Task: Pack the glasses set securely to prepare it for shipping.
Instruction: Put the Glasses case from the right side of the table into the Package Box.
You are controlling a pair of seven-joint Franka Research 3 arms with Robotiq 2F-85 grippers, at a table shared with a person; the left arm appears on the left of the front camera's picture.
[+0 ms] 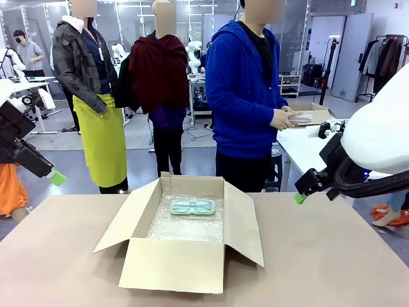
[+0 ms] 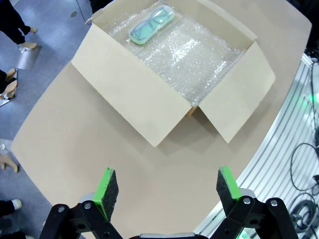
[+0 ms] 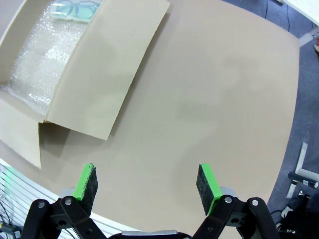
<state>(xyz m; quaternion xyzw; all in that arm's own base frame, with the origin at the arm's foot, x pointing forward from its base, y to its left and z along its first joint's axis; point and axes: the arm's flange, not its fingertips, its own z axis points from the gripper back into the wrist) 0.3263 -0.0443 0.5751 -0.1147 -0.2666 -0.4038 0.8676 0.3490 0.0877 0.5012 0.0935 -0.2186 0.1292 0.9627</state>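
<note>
I find the left claw (image 2: 167, 185) released, its two green-padded fingers spread wide above bare worktop (image 2: 79, 144), grasping nothing. The right claw (image 3: 147, 181) is likewise released and empty, held over the right part of the worktop, apart from the box.

The cardboard box (image 1: 192, 185) sits at the middle of the worktop with its flaps folded outward. Its floor is lined with bubble wrap (image 1: 185, 225), clear, glossy and dimpled. The mint-green glasses case (image 1: 192, 206) is a flat rounded rectangle of clear plastic with green frames showing through. It lies flat on the wrap, close to the far wall of the box.

Obstructions: the left flap (image 1: 128, 217) and right flap (image 1: 246, 224) slope down and outward on either side of the opening, each standing between a claw and the lining. The near flap (image 1: 176, 265) hangs forward onto the worktop.

Surroundings: a person in a blue hooded jacket (image 1: 246, 89) stands just beyond the far edge, turned toward a white table (image 1: 307, 150) at far right. The person's hands (image 1: 284, 119) hold a flat pink case (image 1: 300, 119) beside a second box (image 1: 316, 114) there; its contents are too small to tell. A mannequin in a yellow skirt (image 1: 102, 137) and a mannequin in a dark red top (image 1: 160, 73) stand farther back on the left. The worktop surface is smooth, matt and tan.
</note>
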